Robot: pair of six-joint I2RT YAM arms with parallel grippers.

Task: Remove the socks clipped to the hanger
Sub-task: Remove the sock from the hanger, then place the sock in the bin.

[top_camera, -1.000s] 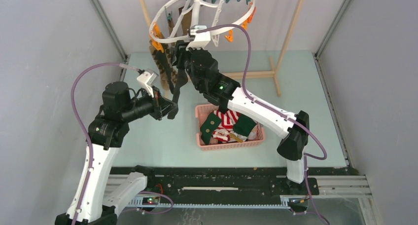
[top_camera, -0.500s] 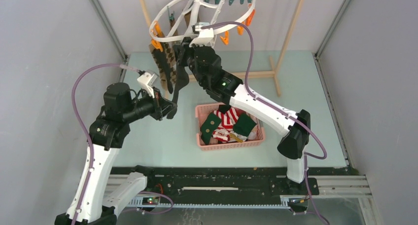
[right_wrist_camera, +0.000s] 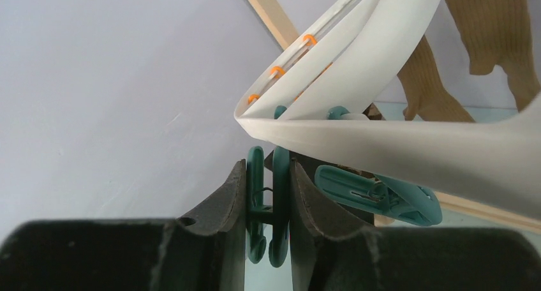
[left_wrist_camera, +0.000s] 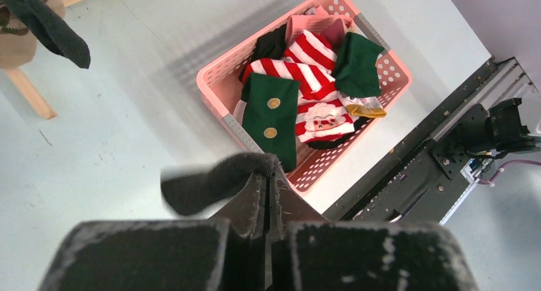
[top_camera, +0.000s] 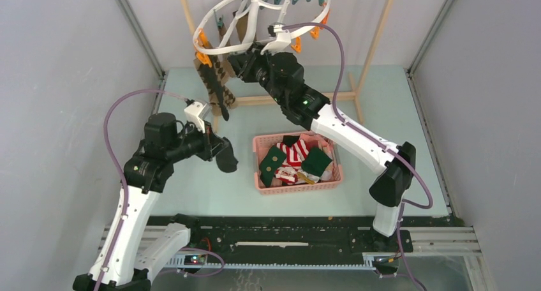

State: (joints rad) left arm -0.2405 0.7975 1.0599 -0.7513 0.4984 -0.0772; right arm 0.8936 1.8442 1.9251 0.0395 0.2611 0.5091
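While the right gripper [right_wrist_camera: 268,192] squeezes a teal clothespin [right_wrist_camera: 279,240] under the hanger [right_wrist_camera: 383,138], the left gripper [left_wrist_camera: 265,182] pinches a black sock [left_wrist_camera: 204,184].

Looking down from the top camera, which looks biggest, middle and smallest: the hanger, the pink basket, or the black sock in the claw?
1. hanger: biggest, though it probably hangs nearer the camera, which helps.
2. basket
3. black sock, held in the left claw: smallest.

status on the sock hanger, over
Left gripper shut on dark sock, clear of hanger, beside pink basket. Right gripper pinching teal clothespin on hanger. Argyle sock still clipped. Nothing blocking basket.
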